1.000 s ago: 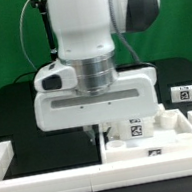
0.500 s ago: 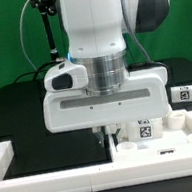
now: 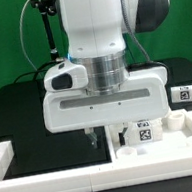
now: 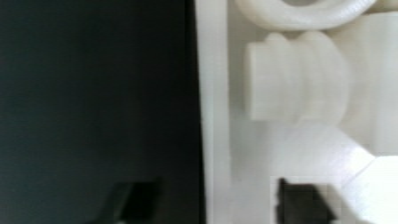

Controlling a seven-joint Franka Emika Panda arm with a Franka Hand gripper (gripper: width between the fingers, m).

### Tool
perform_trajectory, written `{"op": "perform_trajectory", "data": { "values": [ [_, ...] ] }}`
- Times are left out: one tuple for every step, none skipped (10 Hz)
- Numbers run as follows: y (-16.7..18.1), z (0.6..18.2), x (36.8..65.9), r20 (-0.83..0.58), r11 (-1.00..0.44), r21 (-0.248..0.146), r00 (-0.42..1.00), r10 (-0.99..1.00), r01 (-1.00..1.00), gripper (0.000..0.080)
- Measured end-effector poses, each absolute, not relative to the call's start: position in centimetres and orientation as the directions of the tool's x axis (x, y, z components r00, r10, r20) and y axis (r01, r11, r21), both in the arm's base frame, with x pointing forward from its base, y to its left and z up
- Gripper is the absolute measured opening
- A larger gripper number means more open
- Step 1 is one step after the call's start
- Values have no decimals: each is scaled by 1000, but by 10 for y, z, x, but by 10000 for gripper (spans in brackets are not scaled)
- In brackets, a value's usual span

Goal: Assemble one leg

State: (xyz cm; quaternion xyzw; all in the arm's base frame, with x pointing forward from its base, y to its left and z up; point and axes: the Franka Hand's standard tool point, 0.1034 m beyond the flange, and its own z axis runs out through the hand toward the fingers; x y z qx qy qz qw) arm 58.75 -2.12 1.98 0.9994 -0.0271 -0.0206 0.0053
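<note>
My gripper (image 3: 105, 140) hangs over the left edge of the large white square block (image 3: 151, 135) in the exterior view. Its two dark fingers are spread apart and hold nothing. In the wrist view my gripper (image 4: 221, 200) straddles the block's straight edge (image 4: 217, 110), one finger over the dark table and one fingertip (image 4: 302, 198) over the white block. Rounded white raised parts (image 4: 294, 80) sit further along the block. The leg (image 3: 188, 94), a small white peg with a square tag, lies apart at the exterior view's far right.
A raised white border (image 3: 13, 158) runs along the exterior view's left and front of the black table (image 3: 26, 111). A black stand (image 3: 48, 31) rises at the back left. A green backdrop lies behind. My big white arm hides the table's middle.
The hand has shifted a little to the exterior view's right over the block's edge. In the last half second the fingers have spread apart.
</note>
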Motion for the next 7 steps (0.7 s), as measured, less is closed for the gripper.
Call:
{"op": "perform_trajectory", "data": {
  "values": [
    [-21,20,587,-41,-998,12,998,-54,-54,485],
    [-21,20,587,-41,-998,12,998,-54,-54,599],
    [-21,20,587,-41,-998,12,998,-54,-54,599],
    [-21,21,588,-39,-998,11,998,-54,-54,639],
    [-21,32,587,-47,-997,7,996,-75,-75,639],
    [-21,52,581,-56,-996,-4,995,-89,-89,648],
    [-19,66,573,-62,-996,-11,994,-90,-91,648]
  ]
}}
